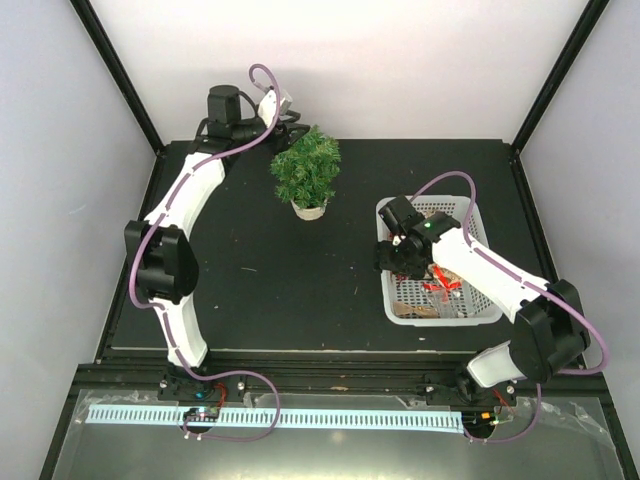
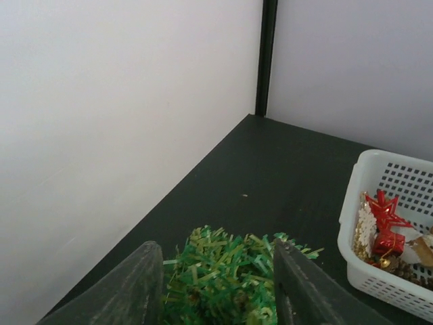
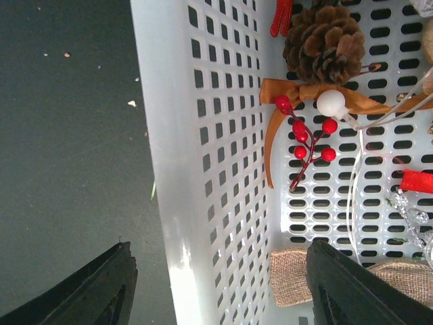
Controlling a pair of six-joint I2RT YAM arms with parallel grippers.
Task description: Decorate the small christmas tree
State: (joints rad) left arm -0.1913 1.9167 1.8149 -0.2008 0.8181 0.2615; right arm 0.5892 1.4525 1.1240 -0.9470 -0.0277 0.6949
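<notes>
Task barely begun, I'd say. On the worktop [image 1: 300, 290]: white mesh basket [image 3: 203, 169] at right, stocked with burlap scrap [image 3: 291, 274], pinecone [image 3: 325, 42], orange ribbon bow [image 3: 298, 91], red berry sprig [image 3: 308, 139]; small christmas tree [image 1: 306, 168] upright at the back, well apart, bare. left fingers [image 2: 135, 291] flank the treetop, can't tell if clamped; right fingers [image 3: 101, 291] apart astride the basket wall, empty

The dark surface [image 1: 280, 290] lies open between the tree [image 1: 307, 168] and the basket [image 1: 440, 320], and in front of both. Behind the tree room is tight (the back wall [image 1: 350, 70] stands near). The basket's side wall rises between the fingers of the right end effector [image 3: 220, 247]; ornaments [image 3: 308, 142] crowd its floor.
</notes>
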